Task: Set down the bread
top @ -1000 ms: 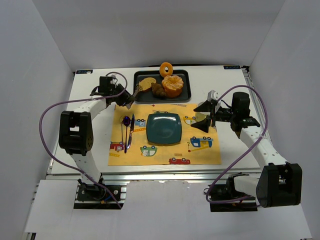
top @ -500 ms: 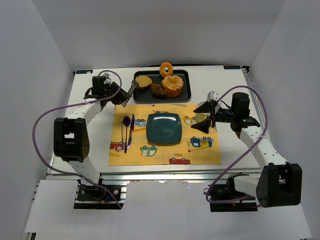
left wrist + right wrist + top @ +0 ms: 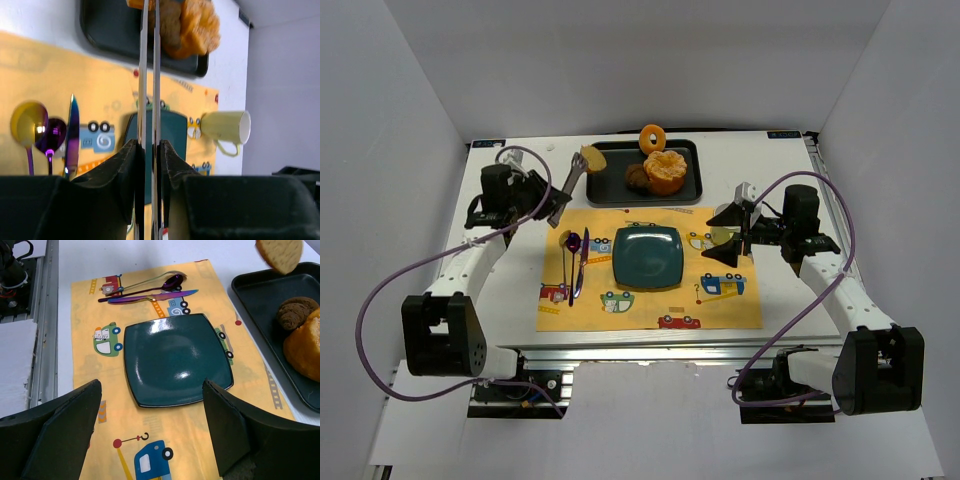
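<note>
The bread (image 3: 592, 158) is a small golden-tan slice held off the table at the tip of metal tongs (image 3: 566, 185), over the left end of the black tray (image 3: 695, 172). It also shows in the right wrist view (image 3: 280, 254) and at the top edge of the left wrist view (image 3: 136, 4). My left gripper (image 3: 542, 197) is shut on the tongs (image 3: 149, 75), whose two blades are pressed together between the jaws (image 3: 149, 150). The dark teal square plate (image 3: 647, 256) lies empty on the yellow placemat (image 3: 720, 305). My right gripper (image 3: 725, 233) is open and empty to the right of the plate (image 3: 177, 359).
The tray holds a dark brown lumpy pastry (image 3: 637, 178) and a large orange bun (image 3: 666, 172); an orange ring donut (image 3: 652, 137) stands at its back edge. Spoons and a knife (image 3: 576, 255) lie left of the plate. A pale yellow mug (image 3: 225, 127) lies right of the plate.
My left arm has drawn back to the left and lifted the tongs. The bread has risen out of the tray to above its left end. The right arm has not moved.
</note>
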Controlling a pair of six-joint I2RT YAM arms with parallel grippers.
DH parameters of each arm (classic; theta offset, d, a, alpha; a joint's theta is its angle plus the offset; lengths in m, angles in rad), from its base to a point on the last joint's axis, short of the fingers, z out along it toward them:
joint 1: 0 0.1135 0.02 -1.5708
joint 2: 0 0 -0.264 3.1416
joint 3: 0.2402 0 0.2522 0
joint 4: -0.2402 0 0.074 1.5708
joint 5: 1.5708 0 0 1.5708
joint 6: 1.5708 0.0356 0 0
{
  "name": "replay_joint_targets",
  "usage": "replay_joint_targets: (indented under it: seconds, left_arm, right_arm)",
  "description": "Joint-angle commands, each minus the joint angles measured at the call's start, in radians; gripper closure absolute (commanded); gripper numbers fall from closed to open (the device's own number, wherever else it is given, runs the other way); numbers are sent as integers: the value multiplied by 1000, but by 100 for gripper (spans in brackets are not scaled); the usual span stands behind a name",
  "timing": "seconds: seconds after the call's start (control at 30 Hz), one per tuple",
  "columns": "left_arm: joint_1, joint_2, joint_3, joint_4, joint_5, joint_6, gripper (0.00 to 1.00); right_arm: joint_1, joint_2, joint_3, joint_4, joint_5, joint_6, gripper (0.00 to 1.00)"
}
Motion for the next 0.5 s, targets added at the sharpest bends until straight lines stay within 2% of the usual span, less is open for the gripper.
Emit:
replay_joint_targets:
  seconds: [0.0, 0.07, 0.2, 0.37, 0.47]
  left_arm:
    - [-2, -82, -42, 52, 104, -3, 100]
    - [-5, -119, -83, 43, 170, -7, 100]
    - [-45, -265, -216, 27, 211, -35, 100]
    - [-65, -536, -414, 92, 248, -171, 100]
    - [-71, -658, -457, 54, 262, -224, 100]
  right_arm:
    - [-6, -23, 22, -22, -26, -18, 14]
    - [-6, -26, 28, -34, -23, -26, 14]
    - [-8, -30, 32, -42, -20, -29, 14]
    - [-8, -26, 35, -56, -18, -39, 14]
    - [-10, -15, 41, -67, -18, -52, 14]
